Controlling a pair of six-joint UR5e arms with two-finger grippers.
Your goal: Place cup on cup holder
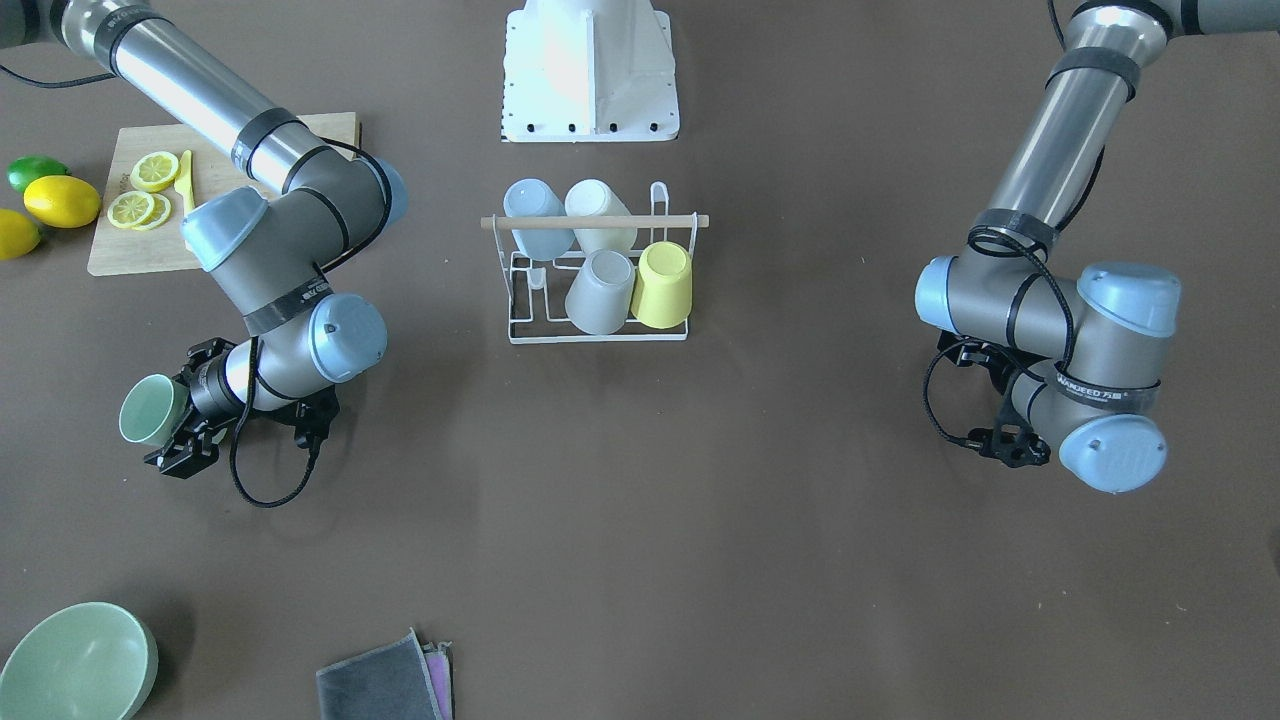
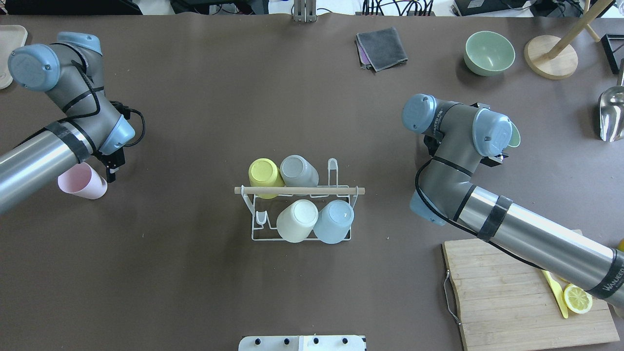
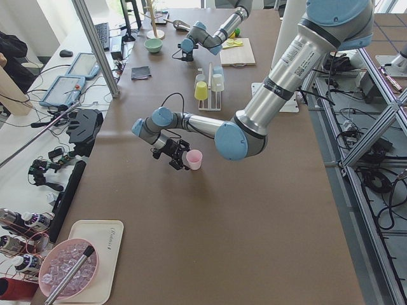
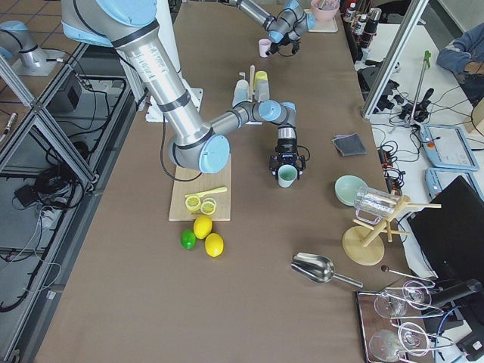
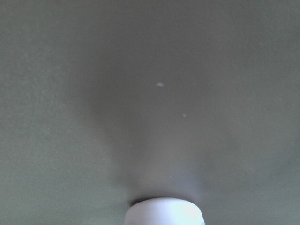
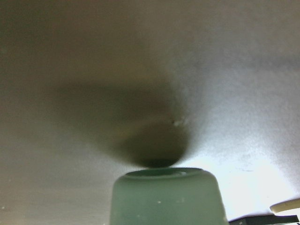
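The cup holder [image 1: 530, 338], a white wire rack with a wooden rod on top, stands mid-table and carries several upturned cups; it also shows in the overhead view [image 2: 258, 238]. My right gripper [image 1: 175, 410] is open at a pale green cup [image 1: 148, 410], low over the table on my right; the cup fills the bottom of the right wrist view [image 6: 164, 197]. My left gripper [image 2: 109, 170] sits at a pink cup [image 2: 83, 181] on my left and is open; the cup's end shows in the left wrist view [image 5: 164, 212].
A wooden cutting board [image 1: 120, 255] with lemon slices and a yellow knife lies near my right arm, with lemons and a lime [image 1: 60, 200] beside it. A green bowl [image 1: 75, 665] and a folded grey cloth [image 1: 385, 680] lie at the far edge.
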